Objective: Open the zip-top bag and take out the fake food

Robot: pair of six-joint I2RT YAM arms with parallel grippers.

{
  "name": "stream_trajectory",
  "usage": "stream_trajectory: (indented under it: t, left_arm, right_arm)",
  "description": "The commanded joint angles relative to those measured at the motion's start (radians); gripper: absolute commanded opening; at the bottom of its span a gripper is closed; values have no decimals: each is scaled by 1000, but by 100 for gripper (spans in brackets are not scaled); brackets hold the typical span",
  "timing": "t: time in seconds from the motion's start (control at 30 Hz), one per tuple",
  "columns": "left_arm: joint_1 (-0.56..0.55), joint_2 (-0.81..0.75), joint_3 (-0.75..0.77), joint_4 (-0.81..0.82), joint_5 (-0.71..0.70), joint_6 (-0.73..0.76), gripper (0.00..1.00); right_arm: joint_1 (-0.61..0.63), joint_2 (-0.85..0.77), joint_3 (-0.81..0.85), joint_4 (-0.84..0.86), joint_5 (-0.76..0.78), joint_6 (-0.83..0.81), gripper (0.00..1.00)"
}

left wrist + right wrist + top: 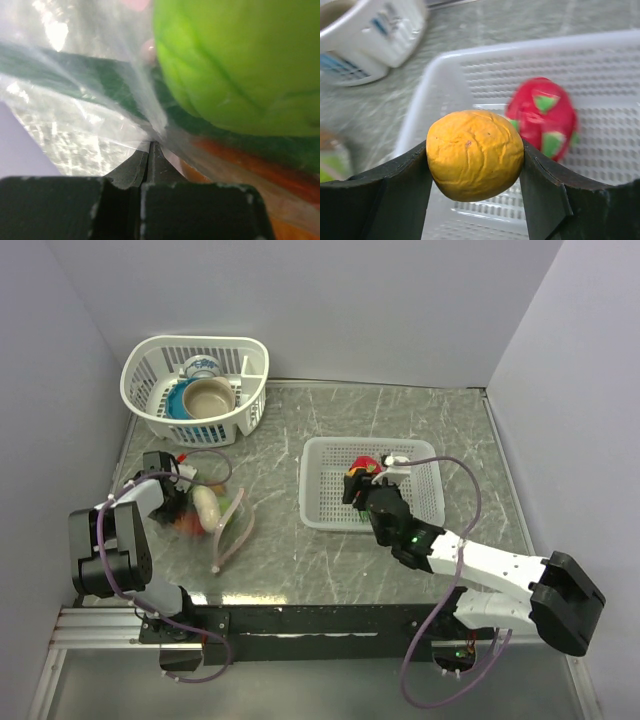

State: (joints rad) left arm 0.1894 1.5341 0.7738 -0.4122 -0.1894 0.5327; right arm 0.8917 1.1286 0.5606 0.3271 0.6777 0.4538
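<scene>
The clear zip-top bag (218,512) lies at the left of the table, its pink zipper strip (232,532) towards the middle. A white oblong (205,505) and red-orange pieces (185,525) show inside it. My left gripper (172,480) is shut on the bag's plastic (100,115) at its left edge. A green round fruit (235,65) and an orange piece (240,165) fill that wrist view behind the film. My right gripper (352,485) is shut on an orange fruit (475,155) and holds it above the flat white basket (420,505). The pink-red dragon fruit (542,117) lies in that basket (600,65).
A taller white basket (150,360) at the back left holds bowls and a cup (200,367). Grey walls close in the table on three sides. A blurred white and blue object (365,35) shows at the upper left of the right wrist view.
</scene>
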Motion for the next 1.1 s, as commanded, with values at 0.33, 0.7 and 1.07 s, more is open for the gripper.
stream_trajectory:
  t: [0.33,0.7,1.07]
  left_arm:
    - [4,-124,312,-519,430,-54,1]
    - [4,-212,410,-638,498,-50,1]
    - [-5,-221,593,-753,551,-68,1]
  right_arm:
    - [-84,13,-4,-62,-194,133,98]
    - [298,247,179,-42,75,-69,88]
    - [403,551,363,7,23,-118,82]
